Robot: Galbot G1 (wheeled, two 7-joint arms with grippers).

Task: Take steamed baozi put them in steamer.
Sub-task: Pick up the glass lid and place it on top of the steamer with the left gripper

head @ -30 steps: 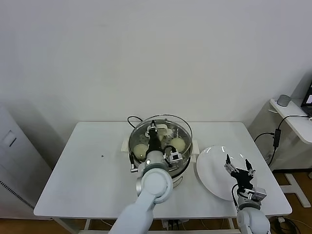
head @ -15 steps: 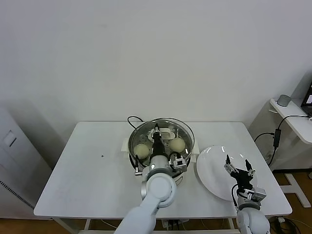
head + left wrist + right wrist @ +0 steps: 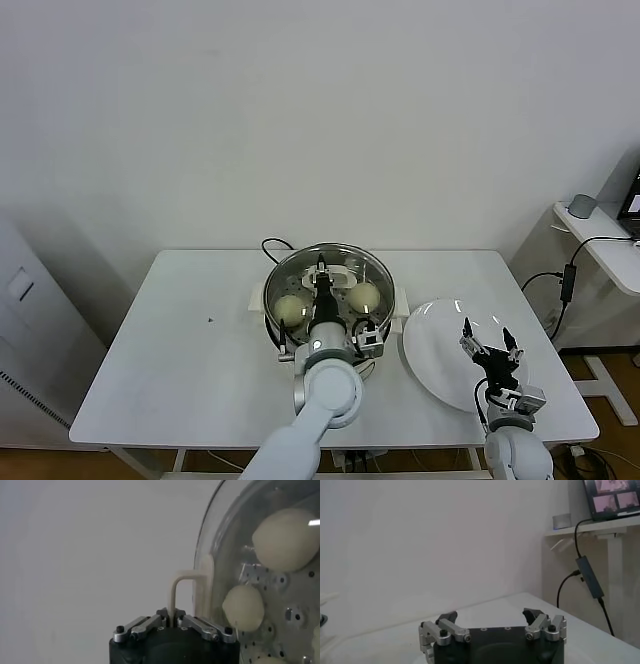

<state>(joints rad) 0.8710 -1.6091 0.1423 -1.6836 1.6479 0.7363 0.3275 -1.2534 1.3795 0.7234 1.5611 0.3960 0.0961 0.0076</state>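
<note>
The steamer (image 3: 270, 312) stands mid-table on its white base. Through the glass lid (image 3: 345, 262) over it I see two cream baozi (image 3: 289, 308) (image 3: 364, 296) inside. My left gripper (image 3: 320, 272) is above the steamer, shut on the lid's cream handle (image 3: 175, 587). In the left wrist view the left gripper (image 3: 171, 616) pinches that handle, with the lid (image 3: 225, 530), baozi (image 3: 286, 532) (image 3: 243, 607) and perforated bottom (image 3: 295, 615) behind the glass. My right gripper (image 3: 487, 340) (image 3: 492, 617) hovers open and empty over the white plate (image 3: 440, 360).
A black cord (image 3: 272, 245) loops behind the steamer. The white plate lies at the table's right, near the front edge. A side shelf (image 3: 600, 235) with cables stands beyond the table's right edge. Bare tabletop (image 3: 190, 340) spreads to the left.
My left gripper has carried the lid a little to the right and levelled it over the steamer. The right gripper has stayed still.
</note>
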